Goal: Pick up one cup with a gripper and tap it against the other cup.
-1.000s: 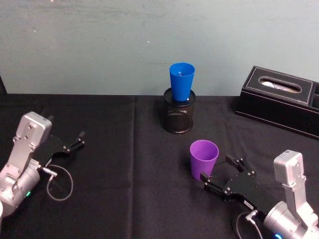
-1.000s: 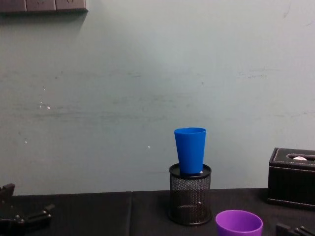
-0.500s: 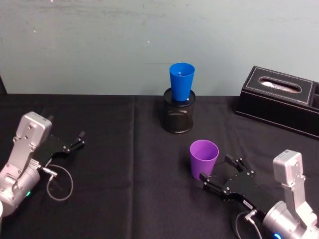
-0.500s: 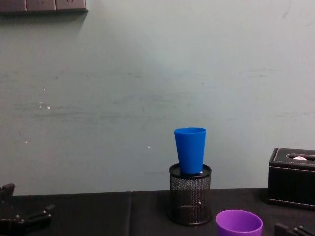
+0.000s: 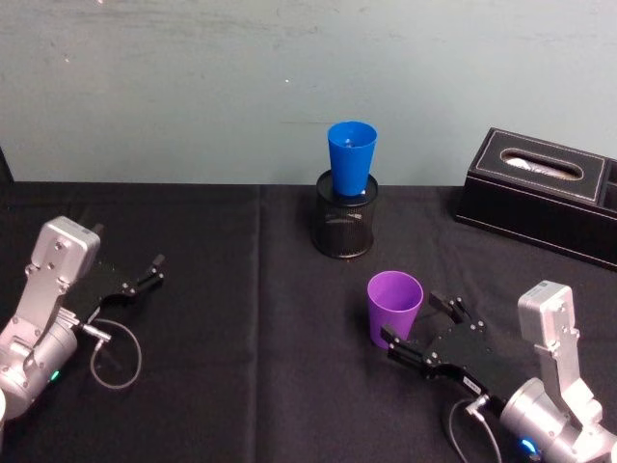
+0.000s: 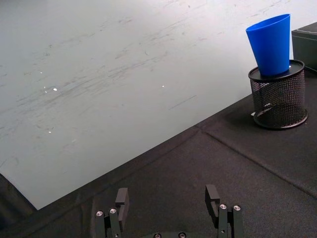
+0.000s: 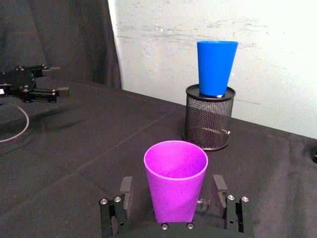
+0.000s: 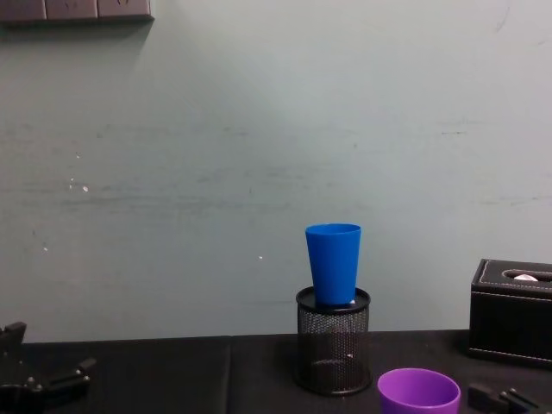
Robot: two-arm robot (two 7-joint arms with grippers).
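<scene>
At the purple cup point(image 5: 394, 304), right tool point(image 5: 411, 319) moved closer.

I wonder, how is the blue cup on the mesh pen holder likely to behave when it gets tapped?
The blue cup looks like thin plastic, so it is probably light and easily shifted. It stands narrow end down on the mesh pen holder, wide rim up, so a firm tap near the rim may tip it off.

The black-clothed table point(image 5: 241, 386) bears a purple cup point(image 5: 394, 304) upright between the right gripper's point(image 5: 410, 320) fingers. Beyond the gripper stand a mesh pen holder point(image 5: 343, 230) and, rightward, a black box point(image 5: 540, 198).
</scene>
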